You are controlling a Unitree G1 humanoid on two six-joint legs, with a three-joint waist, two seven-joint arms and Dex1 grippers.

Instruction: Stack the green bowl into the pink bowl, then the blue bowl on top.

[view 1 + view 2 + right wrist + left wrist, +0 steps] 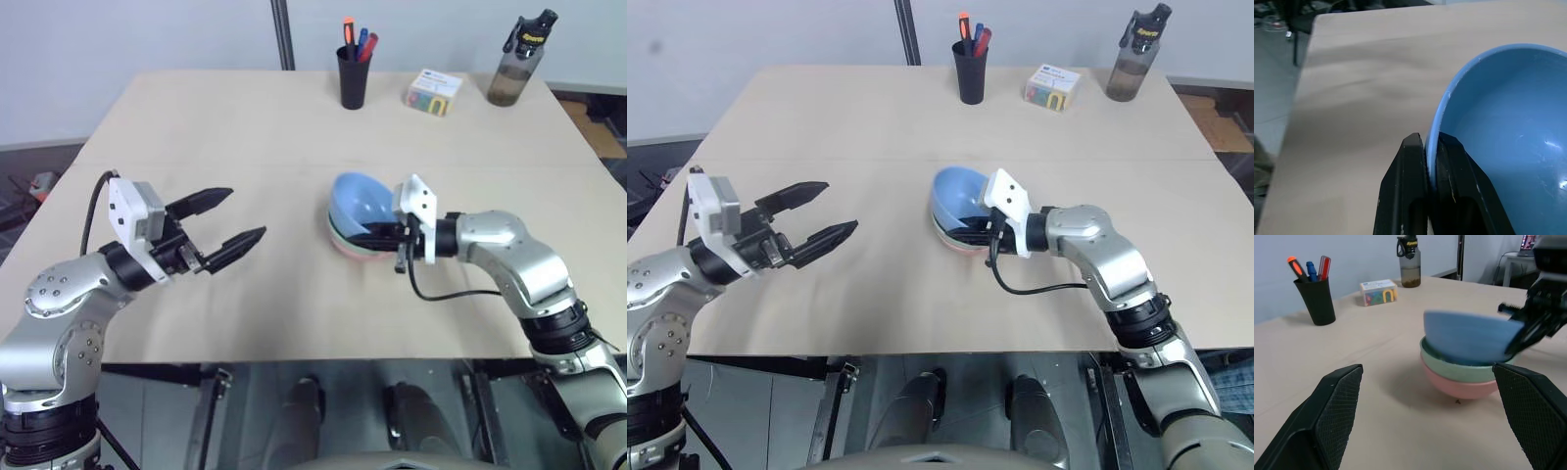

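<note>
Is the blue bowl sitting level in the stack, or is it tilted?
Tilted. The blue bowl leans over the green bowl, its rim pinched by the right gripper; the green sits level in the pink bowl.

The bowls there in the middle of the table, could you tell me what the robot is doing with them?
It is stacking them. The green bowl already sits in the pink bowl. The right gripper is shut on the rim of the blue bowl, holding it tilted over the other two, not yet seated level. The left gripper is open, off to the side, holding nothing.
</note>
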